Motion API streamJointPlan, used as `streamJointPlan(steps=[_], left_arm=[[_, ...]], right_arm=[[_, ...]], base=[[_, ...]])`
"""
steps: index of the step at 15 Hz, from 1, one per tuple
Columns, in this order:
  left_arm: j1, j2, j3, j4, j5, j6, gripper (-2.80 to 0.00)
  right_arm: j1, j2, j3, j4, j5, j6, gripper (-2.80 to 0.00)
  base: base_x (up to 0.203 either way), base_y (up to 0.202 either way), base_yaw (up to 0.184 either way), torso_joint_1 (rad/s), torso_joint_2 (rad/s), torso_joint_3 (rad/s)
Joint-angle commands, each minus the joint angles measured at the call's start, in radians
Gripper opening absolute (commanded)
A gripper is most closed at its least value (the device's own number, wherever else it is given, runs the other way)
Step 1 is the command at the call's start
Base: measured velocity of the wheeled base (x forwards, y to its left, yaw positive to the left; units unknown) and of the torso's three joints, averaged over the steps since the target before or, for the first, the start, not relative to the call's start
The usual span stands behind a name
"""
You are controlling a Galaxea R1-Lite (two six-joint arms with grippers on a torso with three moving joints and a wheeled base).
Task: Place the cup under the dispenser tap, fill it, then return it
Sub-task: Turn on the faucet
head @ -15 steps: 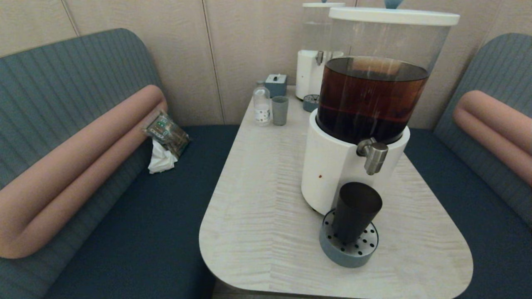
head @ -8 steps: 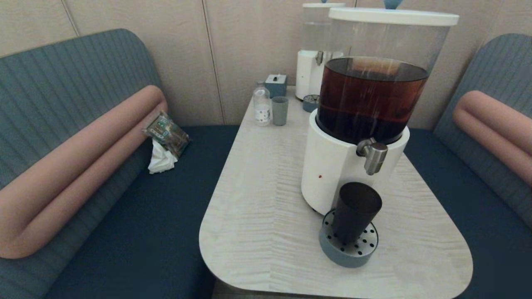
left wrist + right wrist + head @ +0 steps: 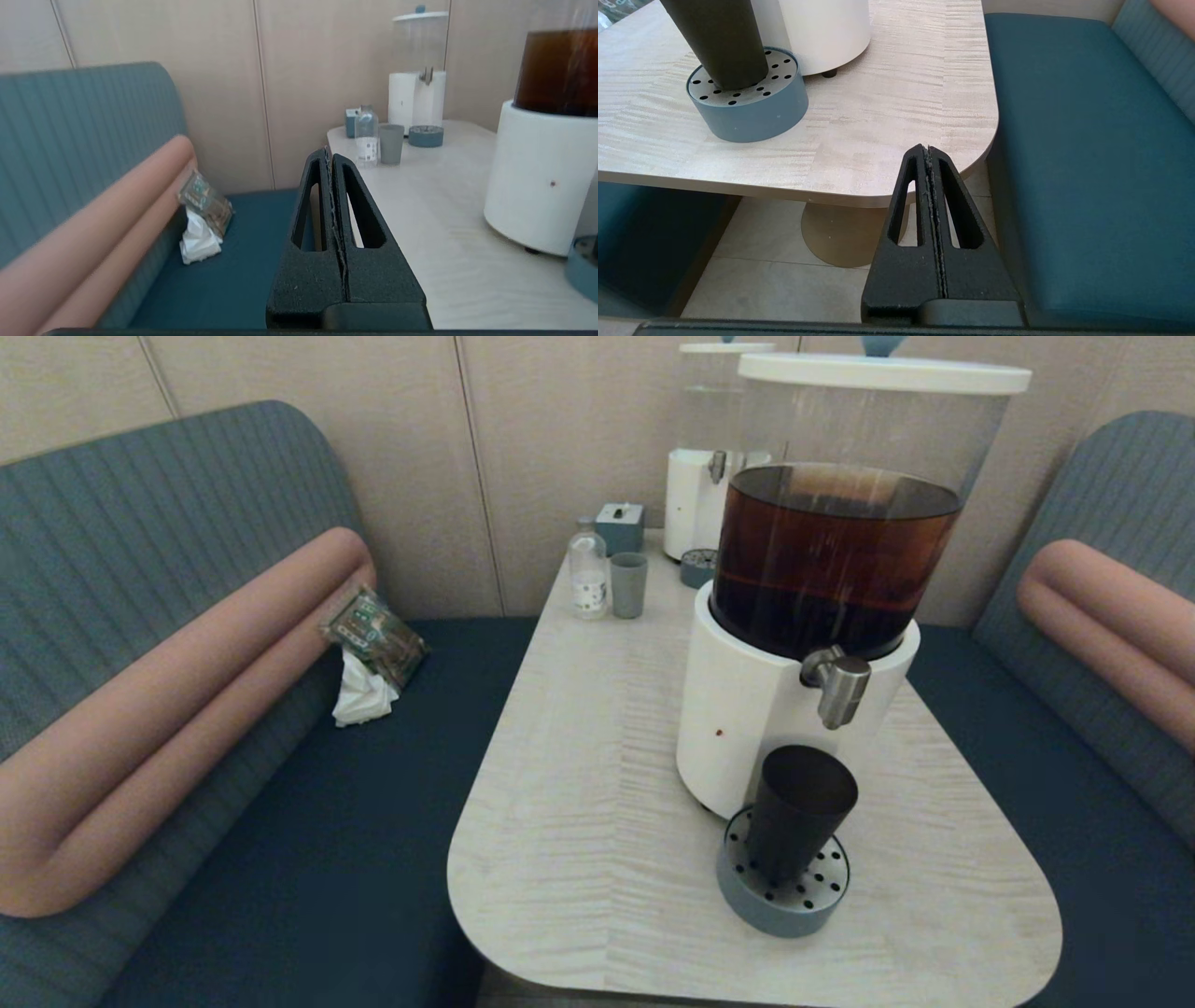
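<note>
The dark cup (image 3: 798, 812) stands upright on the round blue-grey drip tray (image 3: 782, 894), right below the brushed-steel dispenser tap (image 3: 837, 683) of the big white-based dispenser (image 3: 747, 709) holding brown liquid. The right wrist view shows the cup (image 3: 717, 39) on the drip tray (image 3: 752, 112) too. Neither arm shows in the head view. My left gripper (image 3: 329, 151) is shut and empty, hovering off the table's near left side. My right gripper (image 3: 924, 148) is shut and empty, low beside the table's near right corner, apart from the cup.
At the table's (image 3: 597, 784) far end stand a small bottle (image 3: 587, 571), a grey-green cup (image 3: 628, 584), a small blue box (image 3: 620, 525) and a second dispenser (image 3: 702, 476) with clear liquid. Blue benches flank the table; a packet and tissue (image 3: 369, 653) lie on the left one.
</note>
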Motion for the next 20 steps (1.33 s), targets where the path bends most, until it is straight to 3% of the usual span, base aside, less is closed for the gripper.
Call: streamJointPlan(steps=[1, 5, 9, 12, 15, 20], left_arm=[[-0.002, -0.025, 0.043, -0.008, -0.002, -0.001, -2.8], [-0.016, -0.184, 0.025, 0.123, -0.004, -0.003, -2.8], [-0.016, -0.227, 0.096, 0.154, -0.001, 0.0, -2.8], [-0.016, -0.226, 0.094, 0.358, 0.021, 0.007, -2.8], [-0.016, -0.226, 0.094, 0.603, 0.109, 0.024, -2.8], [-0.018, -0.225, 0.089, 0.62, 0.112, 0.024, -2.8]], right_arm=[[0.0, 0.001, 0.0, 0.0, 0.001, 0.0, -2.8], [0.0, 0.001, 0.0, 0.0, 0.001, 0.0, -2.8], [0.0, 0.001, 0.0, 0.0, 0.001, -0.001, -2.8], [0.0, 0.001, 0.0, 0.0, 0.001, -0.001, -2.8], [0.0, 0.001, 0.0, 0.0, 0.001, -0.001, -2.8], [0.0, 0.001, 0.0, 0.0, 0.001, -0.001, -2.8]], base=[[0.0, 0.0, 0.0, 0.0, 0.0, 0.0], [0.0, 0.0, 0.0, 0.0, 0.0, 0.0], [0.0, 0.0, 0.0, 0.0, 0.0, 0.0], [0.0, 0.0, 0.0, 0.0, 0.0, 0.0], [0.0, 0.0, 0.0, 0.0, 0.0, 0.0], [0.0, 0.0, 0.0, 0.0, 0.0, 0.0]])
